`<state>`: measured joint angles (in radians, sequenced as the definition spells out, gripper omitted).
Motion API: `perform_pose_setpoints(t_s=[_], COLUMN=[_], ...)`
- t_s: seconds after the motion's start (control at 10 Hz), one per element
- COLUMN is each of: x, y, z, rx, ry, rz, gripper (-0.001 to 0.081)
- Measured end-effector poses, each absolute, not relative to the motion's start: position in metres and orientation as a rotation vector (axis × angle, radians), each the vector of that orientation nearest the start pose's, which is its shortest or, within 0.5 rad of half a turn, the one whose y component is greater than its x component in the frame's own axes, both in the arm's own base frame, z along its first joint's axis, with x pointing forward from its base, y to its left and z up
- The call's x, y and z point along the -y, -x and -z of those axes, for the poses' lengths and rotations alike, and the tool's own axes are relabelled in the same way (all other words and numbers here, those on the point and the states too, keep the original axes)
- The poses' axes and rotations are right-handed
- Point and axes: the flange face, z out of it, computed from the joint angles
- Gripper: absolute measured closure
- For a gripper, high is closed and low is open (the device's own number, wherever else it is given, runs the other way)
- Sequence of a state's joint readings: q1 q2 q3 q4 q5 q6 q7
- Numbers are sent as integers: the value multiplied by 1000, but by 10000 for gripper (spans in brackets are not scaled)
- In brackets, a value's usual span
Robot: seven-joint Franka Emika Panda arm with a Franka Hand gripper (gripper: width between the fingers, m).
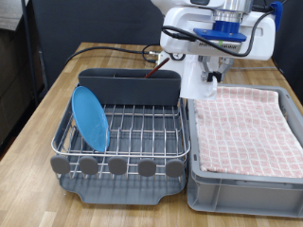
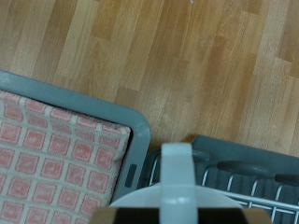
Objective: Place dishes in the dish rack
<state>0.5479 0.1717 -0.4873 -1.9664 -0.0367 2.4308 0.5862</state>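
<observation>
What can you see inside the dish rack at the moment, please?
In the dish rack a light-blue plate stands on edge at the exterior view's left. A reddish spoon handle pokes from the tall back compartment; its bowl is hidden. The gripper hovers beside the crate.

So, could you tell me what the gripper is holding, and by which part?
The gripper holds the white mug, apparently by its handle; the fingers' contact itself is hidden.
</observation>
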Motion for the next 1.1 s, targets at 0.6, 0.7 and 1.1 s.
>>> perform_pose_setpoints(t_s=[0.6, 0.7, 1.1], x=[-37, -36, -25], y=[-643, -645, -651], z=[-390, -384, -365], rx=[-804, -815, -835], ry=[2985, 2973, 2956], rz=[553, 572, 481], gripper=[738, 738, 738])
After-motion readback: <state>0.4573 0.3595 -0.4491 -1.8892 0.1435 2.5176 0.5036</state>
